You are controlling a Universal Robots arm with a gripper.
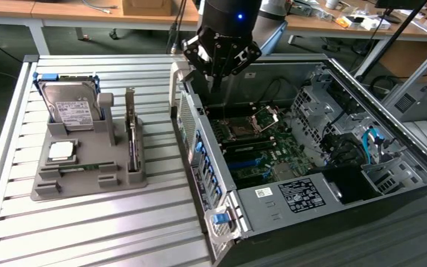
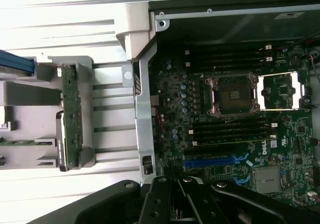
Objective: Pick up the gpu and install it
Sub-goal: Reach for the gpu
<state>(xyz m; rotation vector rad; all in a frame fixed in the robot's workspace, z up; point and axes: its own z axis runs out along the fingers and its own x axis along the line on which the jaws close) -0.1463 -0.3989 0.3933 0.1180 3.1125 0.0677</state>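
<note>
The gpu (image 1: 132,136) stands on edge in the grey parts holder (image 1: 87,186) on the slatted table, at the exterior view's left. In the wrist view the gpu (image 2: 70,116) shows as a thin card with a dark edge, seated in the holder's slot. My gripper (image 1: 215,88) hangs over the rear corner of the open computer case (image 1: 273,206), well apart from the gpu. Its fingers are shut with nothing between them. In the wrist view my gripper (image 2: 174,186) sits above the motherboard (image 2: 225,134), near the blue slot (image 2: 210,161).
The holder also carries a silver hard drive (image 1: 69,105), a processor chip (image 1: 61,150) and a green memory stick (image 1: 80,167). The case's metal rear wall (image 1: 198,144) separates holder and motherboard. A drive cage and cables (image 1: 347,133) fill the case's far side.
</note>
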